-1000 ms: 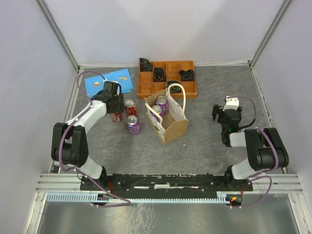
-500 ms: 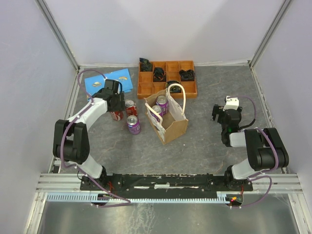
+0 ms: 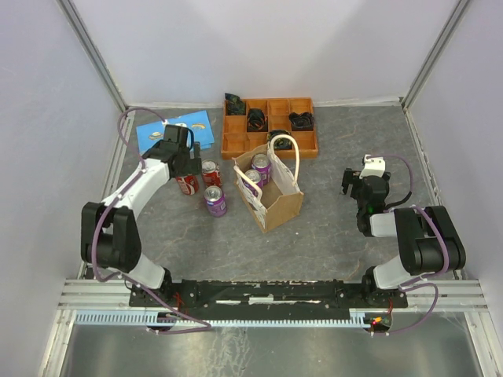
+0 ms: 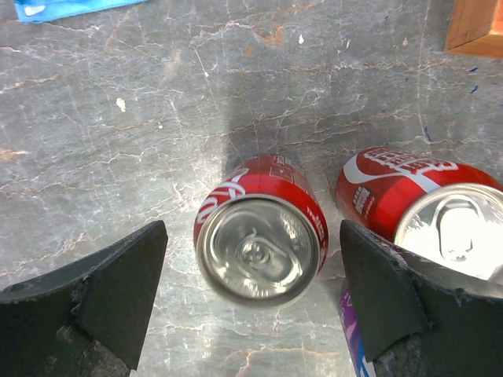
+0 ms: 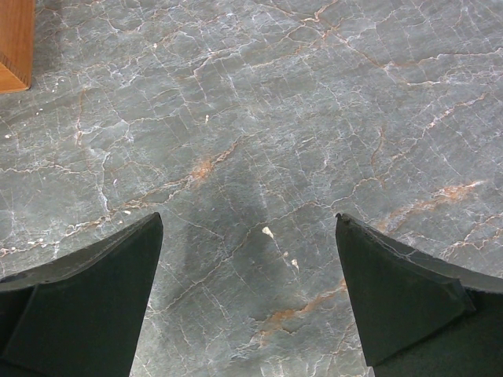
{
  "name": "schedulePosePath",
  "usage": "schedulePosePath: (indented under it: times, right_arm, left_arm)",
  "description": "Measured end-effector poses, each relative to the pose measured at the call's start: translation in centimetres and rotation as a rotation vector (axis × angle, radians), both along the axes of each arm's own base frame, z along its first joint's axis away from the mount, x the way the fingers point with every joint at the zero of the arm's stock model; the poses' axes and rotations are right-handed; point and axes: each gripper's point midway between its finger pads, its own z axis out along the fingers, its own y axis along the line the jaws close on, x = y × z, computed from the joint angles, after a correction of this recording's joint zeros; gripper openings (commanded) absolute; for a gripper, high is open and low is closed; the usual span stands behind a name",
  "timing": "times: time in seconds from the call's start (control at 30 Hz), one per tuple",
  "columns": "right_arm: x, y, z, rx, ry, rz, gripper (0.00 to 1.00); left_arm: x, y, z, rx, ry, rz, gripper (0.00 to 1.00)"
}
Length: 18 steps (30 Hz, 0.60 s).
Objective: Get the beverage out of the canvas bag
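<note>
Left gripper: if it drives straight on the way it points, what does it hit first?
Likely the lid of the upright red can, centred under the open left gripper. How close it is to the lid is unclear.

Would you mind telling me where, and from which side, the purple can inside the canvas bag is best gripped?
Grip the purple can around its upper rim, coming straight down through the open top of the canvas bag. It seems to stand upright, lid up, and the bag's walls cover its sides, so probably only the top is reachable.
</note>
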Motion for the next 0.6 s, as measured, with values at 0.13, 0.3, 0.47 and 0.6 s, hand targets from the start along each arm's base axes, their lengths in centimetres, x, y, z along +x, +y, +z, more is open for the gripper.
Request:
schedulePosePath:
  times: [0.13, 0.3, 0.47, 0.6]
  right_arm:
    - [0.0, 0.0, 0.0, 0.000, 0.000, 0.000, 0.99]
    - [0.0, 0.0, 0.0, 0.000, 0.000, 0.000, 0.99]
    - [0.0, 0.0, 0.0, 0.000, 0.000, 0.000, 0.99]
    - [0.0, 0.0, 0.0, 0.000, 0.000, 0.000, 0.99]
  left_arm:
    - [-0.2, 0.0, 3.1, -0.017, -0.075, -0.002, 0.89]
    - [-0.2, -2.3, 11.5, -0.074, -0.309, -0.083, 0.89]
    - [-1.3, -9.9, 19.7, -0.111, -0.501, -0.309, 0.90]
    - [-1.6, -15.8, 22.0, -0.120, -0.532, -0.463, 0.90]
